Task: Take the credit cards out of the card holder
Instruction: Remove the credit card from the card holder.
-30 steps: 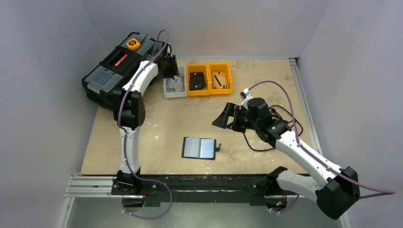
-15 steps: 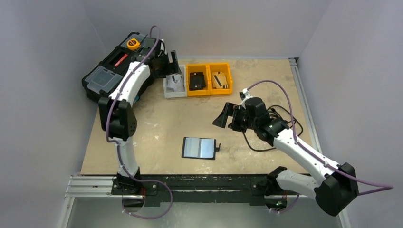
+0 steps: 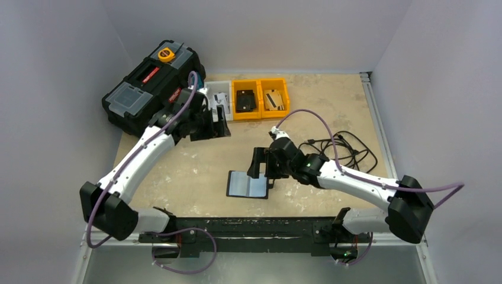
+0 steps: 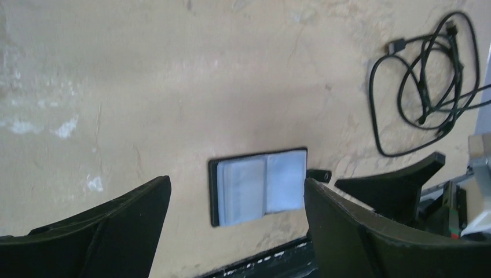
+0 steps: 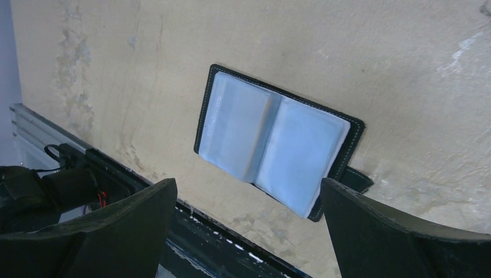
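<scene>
- Card holder (image 3: 248, 184) lies open flat on the table (image 3: 195, 160), inside up, near the front edge, roughly between the two arm bases.
- Cards (image 5: 234, 124): pale bluish faces in both halves of the holder, all within its black border. How many are stacked, I can't tell.
- Snap tab (image 3: 272, 184) sticks out from the holder's right side in the top view, flat on the table.
- Right gripper (image 5: 248, 182): jaws wide, nothing in them. It hangs over the holder's far edge. In the wrist view the holder sits between the two fingers, well below them, no contact.
- Left gripper (image 4: 236, 181): jaws wide, nothing in them. In the top view it is at the back left of the table, just in front of the grey bin (image 3: 218, 100) and beside the toolbox (image 3: 151, 86), well apart from the holder. Its wrist camera sees the holder far off between the fingers.
- Grey bin holds pale flat items; too small to tell what they are.
- Two orange bins (image 3: 260, 99) stand side by side just right of the grey one; a dark item in the left one, a tan item in the right one.
- Yellow tape measure (image 3: 166, 55) sits on the toolbox lid.
- Black cable (image 3: 343, 148) is coiled loosely on the table, right of the right gripper.
</scene>
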